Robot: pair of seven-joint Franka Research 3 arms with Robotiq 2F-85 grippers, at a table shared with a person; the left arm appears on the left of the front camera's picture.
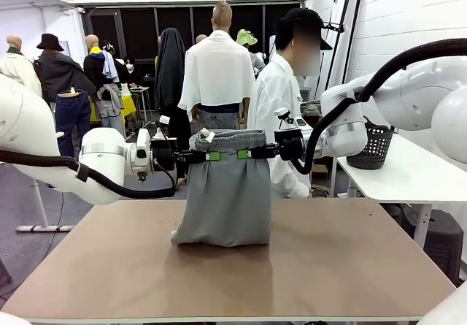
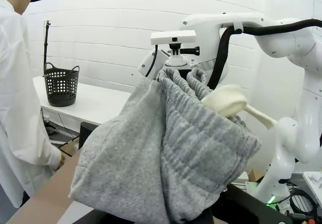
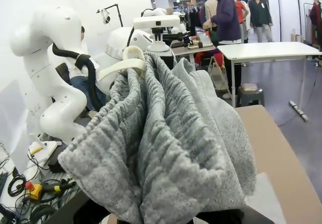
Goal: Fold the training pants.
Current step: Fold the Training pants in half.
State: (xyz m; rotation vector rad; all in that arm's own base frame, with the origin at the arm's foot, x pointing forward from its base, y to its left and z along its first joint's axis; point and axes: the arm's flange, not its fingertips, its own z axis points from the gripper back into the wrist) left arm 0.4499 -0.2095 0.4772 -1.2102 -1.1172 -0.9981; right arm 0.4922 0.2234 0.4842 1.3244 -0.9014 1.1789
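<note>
The light-grey training pants hang above the brown table, held up by their gathered waistband, with the lower end bunched on the tabletop. My left gripper is shut on the waistband's left side and my right gripper is shut on its right side, both level and facing each other. In the left wrist view the ribbed waistband bulges close to the camera with a white drawstring on it. The right wrist view has the same gathered fabric covering my fingers.
A person in a white shirt stands at the far side behind the pants. A white side table with a black basket stands at the right. Other people are farther back.
</note>
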